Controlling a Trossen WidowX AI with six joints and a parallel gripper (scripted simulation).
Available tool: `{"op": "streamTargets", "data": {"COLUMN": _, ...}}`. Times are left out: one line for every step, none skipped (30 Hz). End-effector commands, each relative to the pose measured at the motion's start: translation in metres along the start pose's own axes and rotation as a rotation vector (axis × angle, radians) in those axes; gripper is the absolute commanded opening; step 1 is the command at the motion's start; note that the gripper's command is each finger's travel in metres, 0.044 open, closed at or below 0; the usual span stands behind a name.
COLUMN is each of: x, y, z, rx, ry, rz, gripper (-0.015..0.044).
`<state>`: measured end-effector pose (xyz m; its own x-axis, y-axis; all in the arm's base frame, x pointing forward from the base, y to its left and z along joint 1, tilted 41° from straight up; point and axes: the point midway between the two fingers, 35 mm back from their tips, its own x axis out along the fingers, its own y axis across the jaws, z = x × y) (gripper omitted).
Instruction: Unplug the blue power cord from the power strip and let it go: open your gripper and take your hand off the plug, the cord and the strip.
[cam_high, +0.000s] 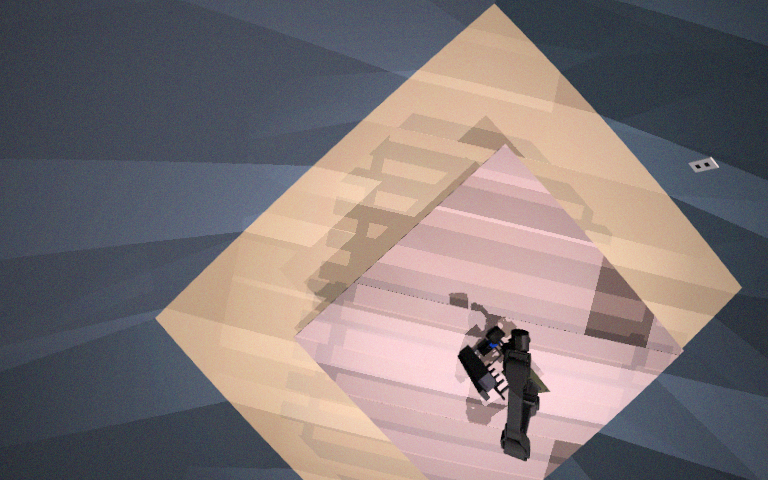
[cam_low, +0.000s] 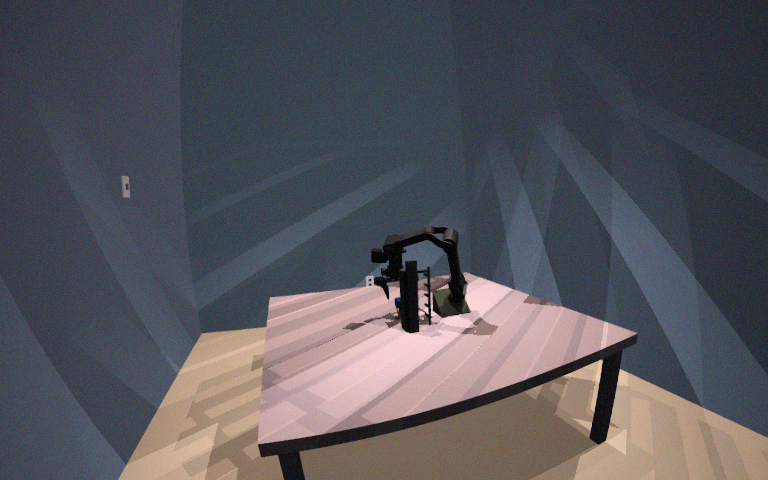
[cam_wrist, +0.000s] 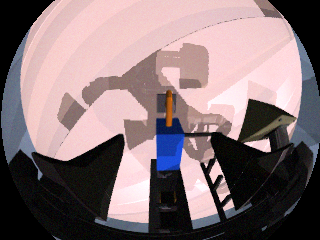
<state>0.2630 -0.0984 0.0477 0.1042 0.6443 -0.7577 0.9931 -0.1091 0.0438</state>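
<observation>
The jaws of the gripper (cam_low: 386, 288) (cam_wrist: 169, 145) stand wide apart, clamped on nothing. Between them in the wrist view, with a gap on either side, lies the blue plug (cam_high: 493, 344) (cam_low: 398, 302) (cam_wrist: 169, 147); an orange cord (cam_wrist: 169, 107) runs from its end away from the lens. The plug sits right by the upright black power strip (cam_high: 477, 370) (cam_low: 410, 297) (cam_wrist: 155, 200); whether its prongs are clear of a socket I cannot tell. Beside the strip is a thin black rack (cam_high: 498, 374) (cam_low: 428, 294) (cam_wrist: 216, 187), and farther out the arm's olive base plate (cam_high: 542, 384) (cam_low: 444, 308) (cam_wrist: 252, 120) rests on the pink table (cam_high: 566, 271) (cam_low: 362, 373) (cam_wrist: 80, 45). The coming move, I judge, turns on backing off with the plug midway between the fingers, touching neither.
</observation>
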Motion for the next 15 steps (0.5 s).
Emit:
{"op": "streamTargets", "data": {"x": -0.007, "y": 0.000, "z": 0.030, "rx": 0.004, "ry": -0.006, "rz": 0.001, "gripper": 0.0440}}
{"op": "streamTargets", "data": {"x": -0.009, "y": 0.000, "z": 0.040, "rx": 0.003, "ry": -0.006, "rz": 0.001, "gripper": 0.0440}}
{"op": "streamTargets", "data": {"x": -0.010, "y": -0.001, "z": 0.047, "rx": 0.003, "ry": -0.006, "rz": 0.001, "gripper": 0.0440}}
{"op": "streamTargets", "data": {"x": -0.010, "y": -0.001, "z": 0.049, "rx": 0.003, "ry": -0.006, "rz": 0.001, "gripper": 0.0440}}
{"op": "streamTargets", "data": {"x": -0.010, "y": -0.001, "z": 0.049, "rx": 0.003, "ry": -0.006, "rz": 0.001, "gripper": 0.0440}}
{"op": "streamTargets", "data": {"x": -0.010, "y": -0.001, "z": 0.049, "rx": 0.003, "ry": -0.006, "rz": 0.001, "gripper": 0.0440}}
{"op": "streamTargets", "data": {"x": -0.010, "y": -0.001, "z": 0.049, "rx": 0.003, "ry": -0.006, "rz": 0.001, "gripper": 0.0440}}
{"op": "streamTargets", "data": {"x": -0.010, "y": -0.001, "z": 0.049, "rx": 0.003, "ry": -0.006, "rz": 0.001, "gripper": 0.0440}}
{"op": "streamTargets", "data": {"x": -0.010, "y": -0.001, "z": 0.049, "rx": 0.003, "ry": -0.006, "rz": 0.001, "gripper": 0.0440}}
{"op": "streamTargets", "data": {"x": -0.010, "y": -0.001, "z": 0.049, "rx": 0.003, "ry": -0.006, "rz": 0.001, "gripper": 0.0440}}
{"op": "streamTargets", "data": {"x": -0.010, "y": -0.001, "z": 0.049, "rx": 0.003, "ry": -0.006, "rz": 0.001, "gripper": 0.0440}}
{"op": "streamTargets", "data": {"x": -0.010, "y": -0.001, "z": 0.049, "rx": 0.003, "ry": -0.006, "rz": 0.001, "gripper": 0.0440}}
{"op": "streamTargets", "data": {"x": -0.010, "y": -0.001, "z": 0.049, "rx": 0.003, "ry": -0.006, "rz": 0.001, "gripper": 0.0440}}
{"op": "streamTargets", "data": {"x": -0.010, "y": -0.001, "z": 0.049, "rx": 0.003, "ry": -0.006, "rz": 0.001, "gripper": 0.0440}}
{"op": "streamTargets", "data": {"x": -0.010, "y": -0.001, "z": 0.049, "rx": 0.003, "ry": -0.006, "rz": 0.001, "gripper": 0.0440}}
